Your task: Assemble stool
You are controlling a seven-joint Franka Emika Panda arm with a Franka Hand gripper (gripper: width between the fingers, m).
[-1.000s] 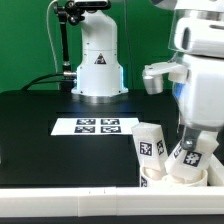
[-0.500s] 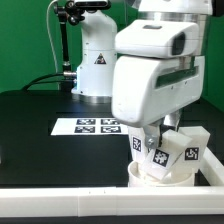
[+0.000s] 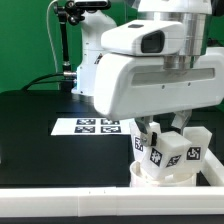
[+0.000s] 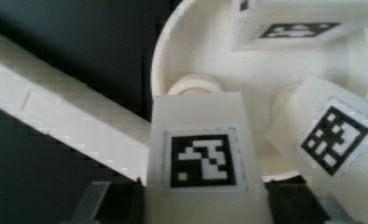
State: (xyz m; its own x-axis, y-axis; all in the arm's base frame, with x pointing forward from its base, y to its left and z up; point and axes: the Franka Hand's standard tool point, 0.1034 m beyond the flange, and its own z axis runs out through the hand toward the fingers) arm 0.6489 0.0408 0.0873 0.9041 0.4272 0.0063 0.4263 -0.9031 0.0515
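Exterior view: the arm's white wrist housing fills most of the upper right, hanging low over the stool parts at the near right of the black table [image 3: 30,115]. The gripper's metal fingers show below the housing, at the legs.

The seat [image 3: 165,172], a round shallow white ring, sits at the near right corner of the table, touching the long white bar [image 3: 70,193] that runs along the near edge. Three tagged legs stand in or on the seat: a left leg [image 3: 141,140], a middle leg [image 3: 160,152] and a right leg [image 3: 193,150], all tilted, crowded close together.

The marker board [image 3: 90,126] lies flat left of the seat, well apart from it. The arm's own white base [image 3: 97,60] stands at the far side.

Wrist view: the middle leg [image 4: 202,140] runs straight up from between the fingers [image 4: 103,200], its tag facing the camera. The fingers sit on both sides of its lower end, clamped on the leg. Its far end meets a round boss inside the seat [image 4: 199,45]. Another leg [image 4: 335,125] leans just beside it, a third [image 4: 291,25] lies across the seat's far rim. The bar [image 4: 56,95] crosses diagonally beneath.
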